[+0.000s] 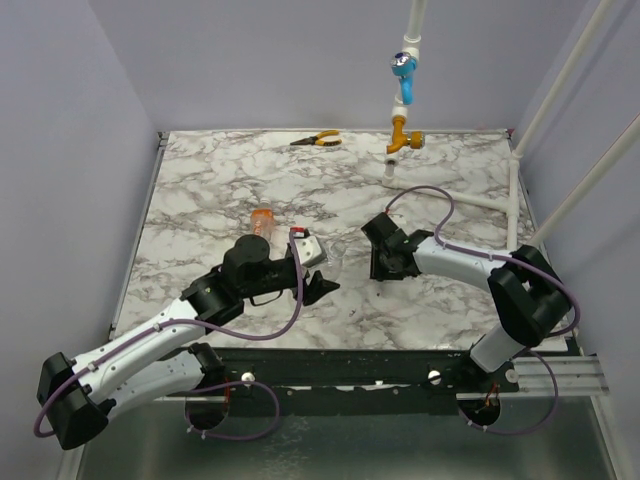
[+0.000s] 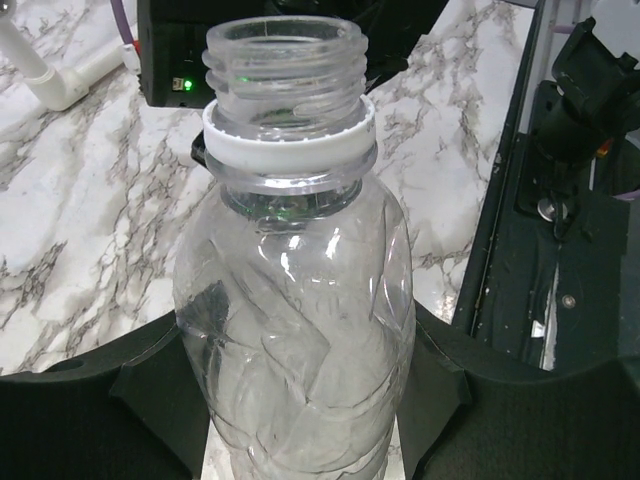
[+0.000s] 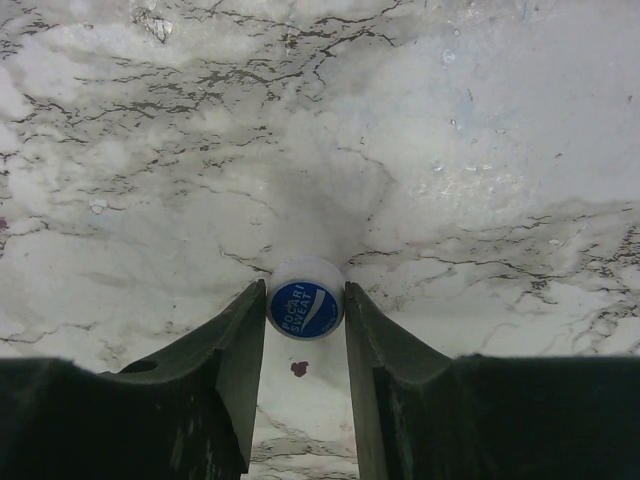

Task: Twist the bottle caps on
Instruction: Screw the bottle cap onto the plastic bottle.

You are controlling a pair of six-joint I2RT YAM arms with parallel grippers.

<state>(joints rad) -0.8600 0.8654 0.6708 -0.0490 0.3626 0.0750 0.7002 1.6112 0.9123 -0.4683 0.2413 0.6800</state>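
Left arm [image 1: 140,355] and right arm [image 1: 455,260] in white shells with black joint housings [image 1: 245,262], thin purple cables [image 1: 285,325] looping beside each, left pincer [image 1: 325,290] and right pincer [image 3: 305,305] with matte black wedge fingers [image 3: 225,370], silver screw heads [image 1: 433,377] at the bases.

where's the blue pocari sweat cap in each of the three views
right wrist: blue cap sits low centre, pinched between the right gripper fingers.
top external: not visible; it is hidden under the right gripper, just right of centre.
left wrist: not in it; the clear bottle fills that view.
shared landmark: the marble table, seen in all three.
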